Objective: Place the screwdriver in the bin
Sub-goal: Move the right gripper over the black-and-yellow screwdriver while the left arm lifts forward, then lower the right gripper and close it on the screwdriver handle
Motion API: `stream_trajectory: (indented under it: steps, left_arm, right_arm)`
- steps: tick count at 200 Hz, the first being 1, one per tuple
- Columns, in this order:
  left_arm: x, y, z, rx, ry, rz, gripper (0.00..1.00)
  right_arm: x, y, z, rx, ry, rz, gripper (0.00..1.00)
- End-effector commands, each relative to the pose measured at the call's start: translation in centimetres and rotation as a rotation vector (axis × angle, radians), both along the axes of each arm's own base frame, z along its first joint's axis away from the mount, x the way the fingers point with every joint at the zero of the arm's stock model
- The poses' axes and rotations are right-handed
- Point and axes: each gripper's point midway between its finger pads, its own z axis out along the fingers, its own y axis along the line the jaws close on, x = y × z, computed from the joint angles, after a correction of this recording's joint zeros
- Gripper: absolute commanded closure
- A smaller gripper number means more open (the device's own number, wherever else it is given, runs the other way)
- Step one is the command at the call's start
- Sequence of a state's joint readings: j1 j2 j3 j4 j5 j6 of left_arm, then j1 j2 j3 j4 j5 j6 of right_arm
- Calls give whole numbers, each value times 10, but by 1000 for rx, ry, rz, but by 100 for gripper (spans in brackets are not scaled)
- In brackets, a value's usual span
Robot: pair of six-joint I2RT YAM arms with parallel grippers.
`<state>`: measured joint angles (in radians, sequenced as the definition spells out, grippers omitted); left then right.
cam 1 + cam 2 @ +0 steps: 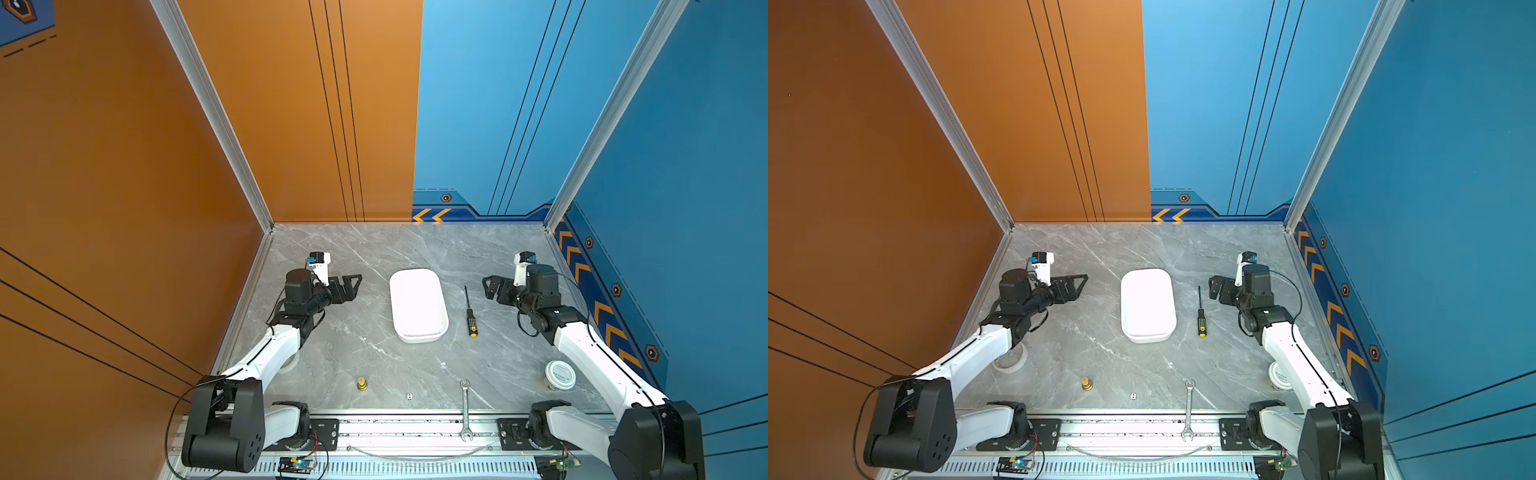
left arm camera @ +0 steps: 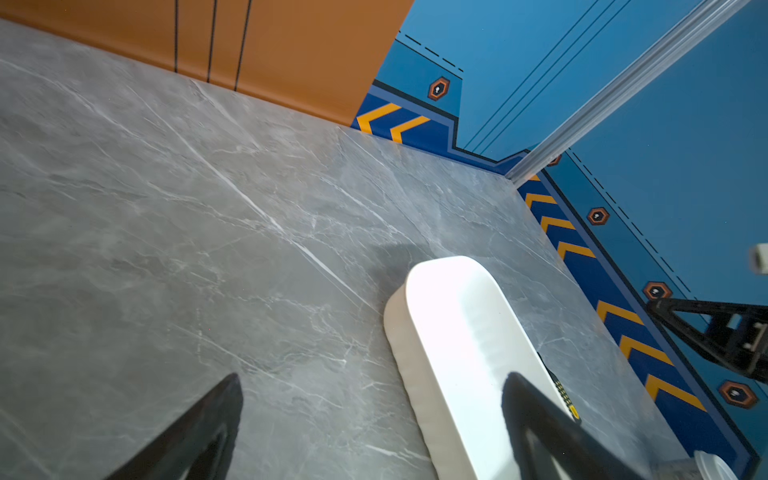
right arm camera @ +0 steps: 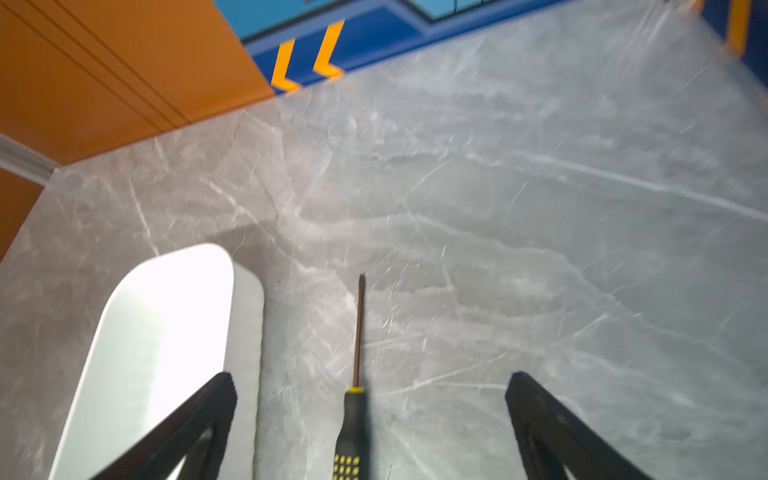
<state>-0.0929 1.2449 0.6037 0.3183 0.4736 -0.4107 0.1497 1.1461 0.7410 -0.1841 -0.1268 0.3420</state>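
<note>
There is one each of screwdriver (image 1: pixel 471 321), bin (image 1: pixel 419 337), wrench (image 1: pixel 465 409), jar (image 1: pixel 560 374), brass fitting (image 1: pixel 362 383), tape roll (image 1: pixel 1013 366) and white cube (image 1: pixel 409 396).

No writing is legible: the label on the round white jar (image 1: pixel 560 374), well apart from the right fingers (image 1: pixel 492 287), is too small; the wall band (image 1: pixel 461 212) bears only chevrons.

Right wrist view blurred, screwdriver (image 3: pixel 353 419) handle cut by edge. Left wrist view: screwdriver mostly behind bin (image 2: pixel 407 374). Jar (image 1: pixel 1278 375), 4 o'clock from bin, half hidden under right arm (image 1: pixel 1298 365).
</note>
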Motion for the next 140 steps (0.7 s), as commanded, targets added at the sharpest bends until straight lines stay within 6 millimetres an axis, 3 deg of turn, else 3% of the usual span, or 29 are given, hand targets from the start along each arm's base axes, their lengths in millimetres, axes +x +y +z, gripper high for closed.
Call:
stream_trajectory:
  steps: [1, 72, 140]
  left_arm:
    - [-11, -23, -13, -66, 103, -79, 2]
    - [-31, -50, -43, -159, 290, -138, 2]
    - [-56, -56, -63, -45, 459, -154, 2]
  right_arm:
    - [-29, 18, -35, 45, 179, 36, 0]
    - [-47, 35, -85, -43, 351, 98, 6]
    - [-46, 45, -103, -143, 434, 121, 14]
